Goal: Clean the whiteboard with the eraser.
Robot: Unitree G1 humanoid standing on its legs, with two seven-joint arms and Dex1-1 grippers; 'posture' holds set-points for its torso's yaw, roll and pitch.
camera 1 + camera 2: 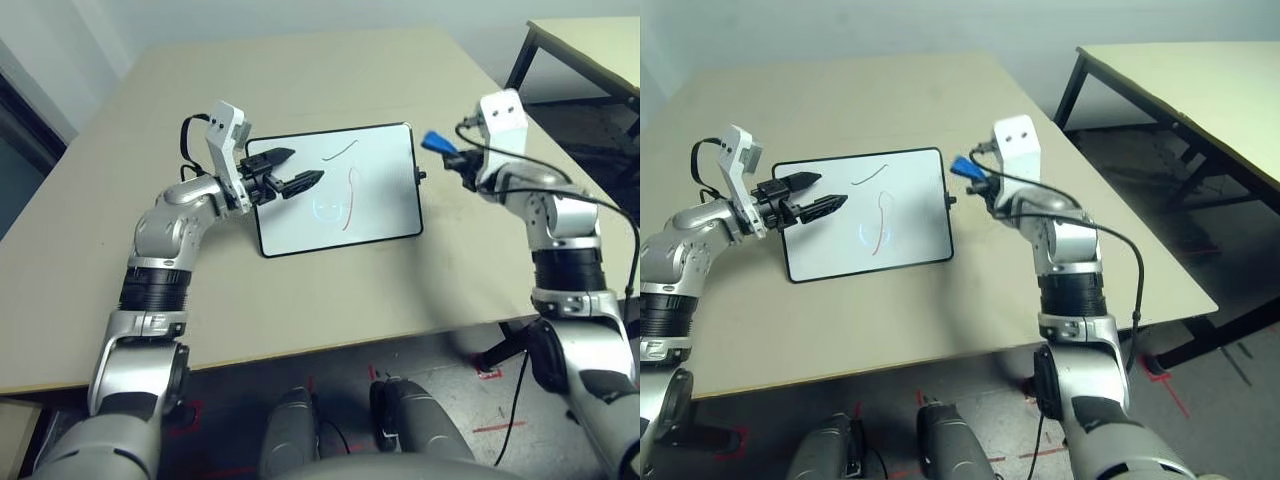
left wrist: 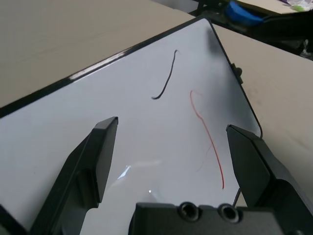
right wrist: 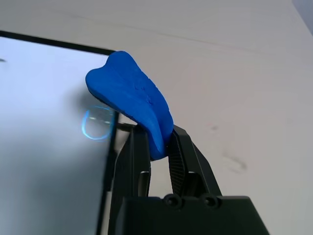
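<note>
- Blue and squashed between the black fingers, the eraser (image 3: 134,105) is sitting clamped in the right gripper (image 3: 157,147), lifted off the table (image 1: 330,290) just off the board's right short edge.
- Judging by how it is bulging above the pinch, it is looking soft and light; the grip is taking it at its lower end, so most of its length is staying free for wiping.
- Over the board's left end, the left gripper (image 1: 300,168) is hovering with fingers spread wide, grasping nothing.
- Flat on the table's middle, the whiteboard (image 1: 380,210) is carrying a dark stroke (image 2: 165,81) and a red stroke (image 2: 208,137); being thin and smooth, it is probably liable to slide under a wipe.
- Bare tabletop is lying open all round the board, well away from the table edges.
</note>
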